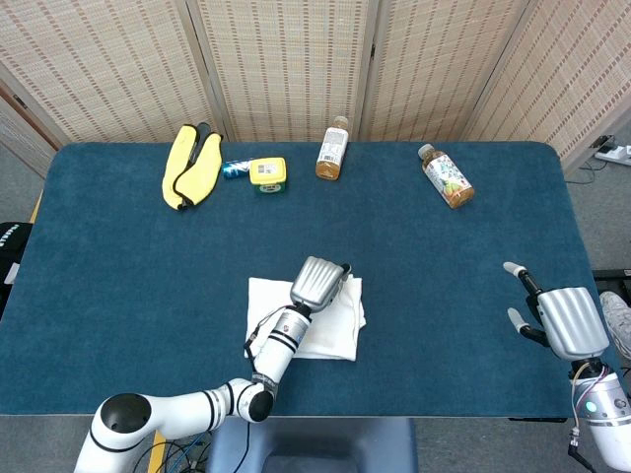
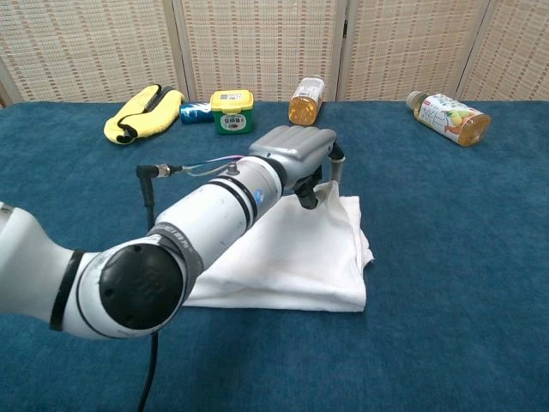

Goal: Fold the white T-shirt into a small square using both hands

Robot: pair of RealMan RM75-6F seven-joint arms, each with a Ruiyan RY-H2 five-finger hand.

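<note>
White T-shirt (image 1: 331,330), folded into a compact, roughly square bundle of several layers, lay flat on the blue table near the front edge, slightly left of centre. In the chest view the T-shirt (image 2: 300,266) showed a smooth top layer with soft creases, a straight folded front edge, and uneven layered edges along its right side. Its far edge was raised into a small peak, and its left part was hidden.

Backdrop: tall folding screen of woven beige panels in pale frames (image 1: 296,64), standing behind the table.
Table: broad rectangular top covered in dark teal carpet-like fabric (image 1: 118,266).
Floor: grey (image 1: 601,197).
Light: even, soft.
</note>
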